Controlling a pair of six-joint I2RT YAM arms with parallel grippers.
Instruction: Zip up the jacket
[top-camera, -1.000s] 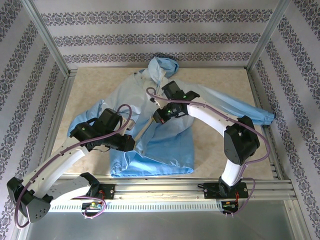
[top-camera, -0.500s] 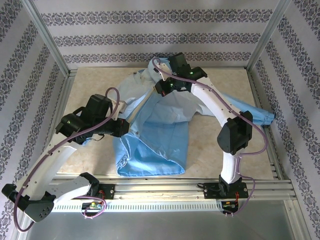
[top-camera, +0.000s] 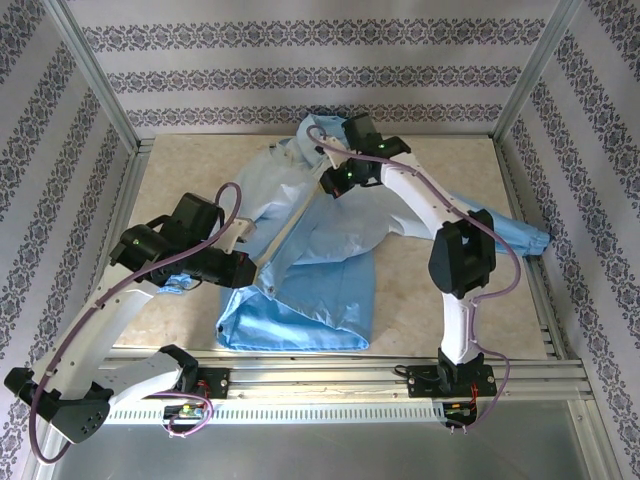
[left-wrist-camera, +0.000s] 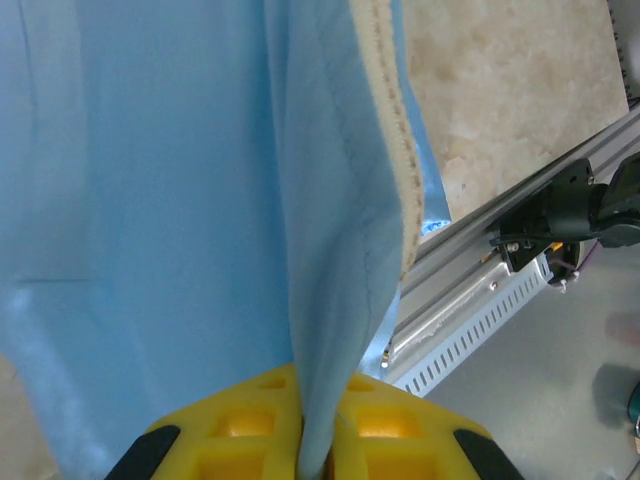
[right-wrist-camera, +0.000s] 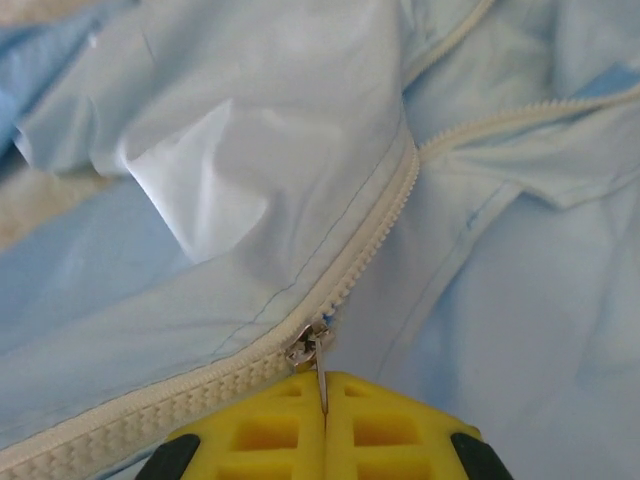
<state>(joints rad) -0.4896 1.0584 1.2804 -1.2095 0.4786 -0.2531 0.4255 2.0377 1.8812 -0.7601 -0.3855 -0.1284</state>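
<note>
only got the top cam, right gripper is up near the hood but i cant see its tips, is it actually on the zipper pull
observer: Yes. In the right wrist view the right gripper is shut on the pull tab, with the slider just past its tips.
operator: and the left, whats it holding
observer: The left gripper is shut on a fold of the jacket; the fabric rises straight from between its tips.
operator: is it on the zipper itself
observer: No. The toothed edge runs along that fold and ends short of the tips.
</note>
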